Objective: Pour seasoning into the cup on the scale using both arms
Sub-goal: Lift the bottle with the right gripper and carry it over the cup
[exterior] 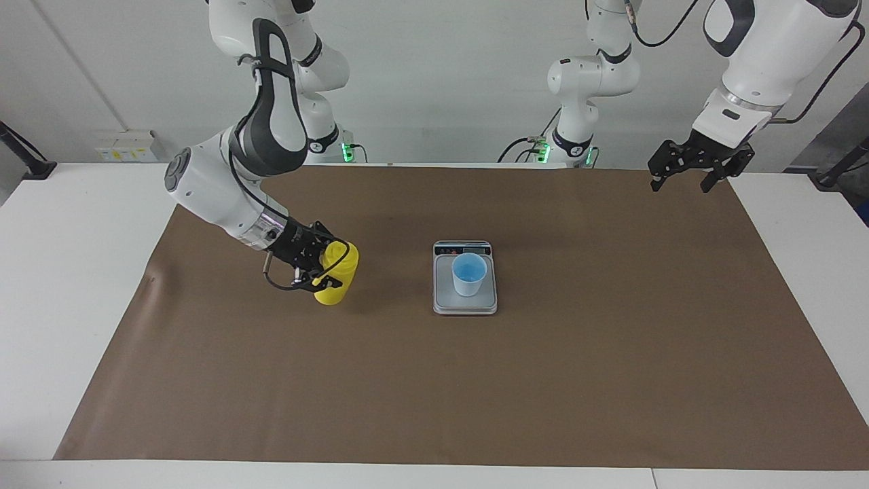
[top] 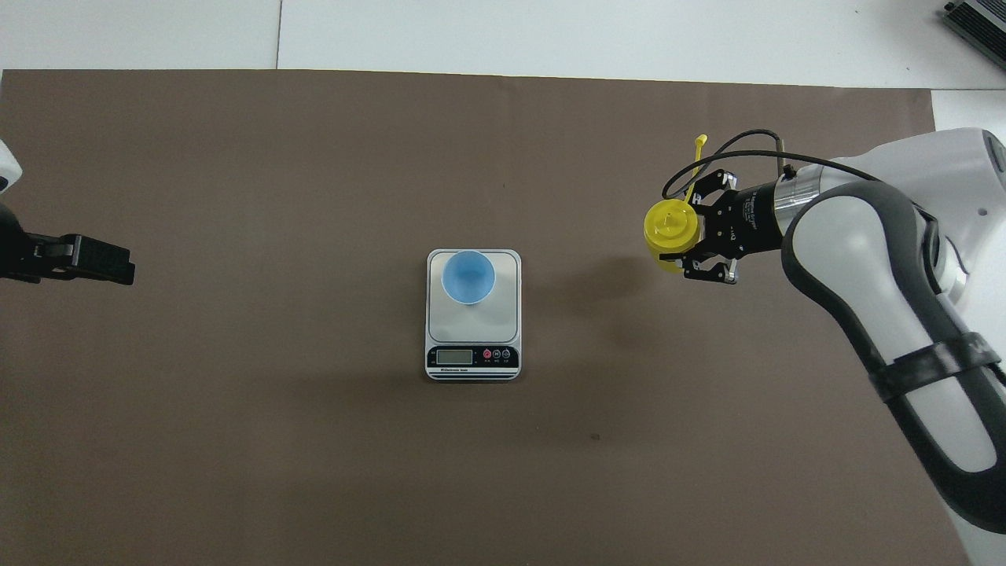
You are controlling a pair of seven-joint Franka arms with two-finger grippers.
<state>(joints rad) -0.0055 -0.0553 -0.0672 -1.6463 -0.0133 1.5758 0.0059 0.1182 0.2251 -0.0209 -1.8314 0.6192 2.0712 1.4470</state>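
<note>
While the left gripper (exterior: 689, 178) waits with jaws wide over the tabletop's edge, the yellow bottle (exterior: 335, 277) is held upright between the right gripper's (exterior: 320, 266) jaws, above the mat (exterior: 475, 380).

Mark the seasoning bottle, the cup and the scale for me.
yellow seasoning bottle (top: 670, 228): overhead view, on its domed top.
light-blue cup (exterior: 468, 277): facing view, on its outer wall.
kitchen scale (top: 471, 356): overhead view, on its dark display strip.
</note>
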